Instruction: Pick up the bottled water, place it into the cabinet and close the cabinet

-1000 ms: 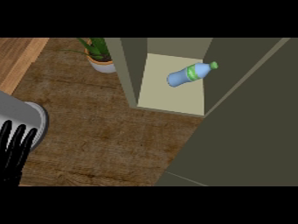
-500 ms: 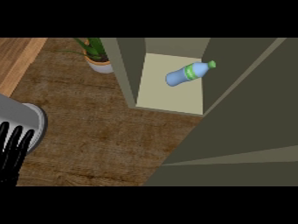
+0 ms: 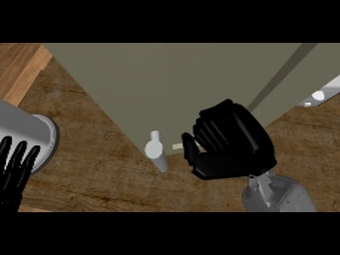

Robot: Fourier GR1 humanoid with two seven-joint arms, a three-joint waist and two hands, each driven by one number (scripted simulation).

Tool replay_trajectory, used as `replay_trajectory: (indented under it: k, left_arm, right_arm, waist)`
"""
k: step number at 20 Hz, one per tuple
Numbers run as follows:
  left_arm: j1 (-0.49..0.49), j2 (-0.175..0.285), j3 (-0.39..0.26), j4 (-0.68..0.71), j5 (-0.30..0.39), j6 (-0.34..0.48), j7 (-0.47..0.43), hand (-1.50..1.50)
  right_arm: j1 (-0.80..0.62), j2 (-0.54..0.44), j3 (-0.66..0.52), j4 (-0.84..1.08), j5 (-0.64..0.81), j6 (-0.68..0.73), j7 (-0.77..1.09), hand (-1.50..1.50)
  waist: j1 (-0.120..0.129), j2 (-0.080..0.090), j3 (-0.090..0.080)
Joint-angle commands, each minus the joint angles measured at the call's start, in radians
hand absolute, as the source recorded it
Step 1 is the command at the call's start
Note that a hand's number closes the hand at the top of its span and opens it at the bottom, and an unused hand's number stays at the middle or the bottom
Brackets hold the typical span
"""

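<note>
In the head view, the frame is now largely filled by the flat olive-grey cabinet door (image 3: 165, 84). Half a second earlier the cabinet was open and the blue bottled water with its green band was seen lying on the pale shelf inside. The bottled water is no longer seen; it is judged to be inside the cabinet, hidden behind the door.

The black right hand (image 3: 228, 142), absent from the earlier pictures, is laid against the door just beside the pale bar handle (image 3: 155, 149), its fingers held fairly straight and together, clasping nothing. The black left hand (image 3: 7, 174) is kept at the lower left edge, open with fingers up, next to the grey metal cylinder (image 3: 18, 132) on the brown wooden floor (image 3: 106, 184).

Placing is judged done and closing still under way; the door is still ajar.
</note>
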Motion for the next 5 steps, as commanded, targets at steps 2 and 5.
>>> replay_trajectory:
  k: [2, 5]
  left_arm:
    - [-0.019, -0.01, 0.006, 0.037, 0.006, -0.012, 0.002, -1.5]
    - [-0.017, 0.005, 0.012, 0.029, 0.014, -0.02, 0.024, -1.5]
  right_arm:
    - [-0.314, 0.009, -0.061, 0.29, -0.052, -0.142, -0.025, 1.5]
    - [-0.461, 0.01, -0.076, 0.455, -0.121, -0.17, -0.086, 1.5]
  waist:
    - [-0.015, -0.006, 0.002]
    - [-0.024, -0.009, 0.003]
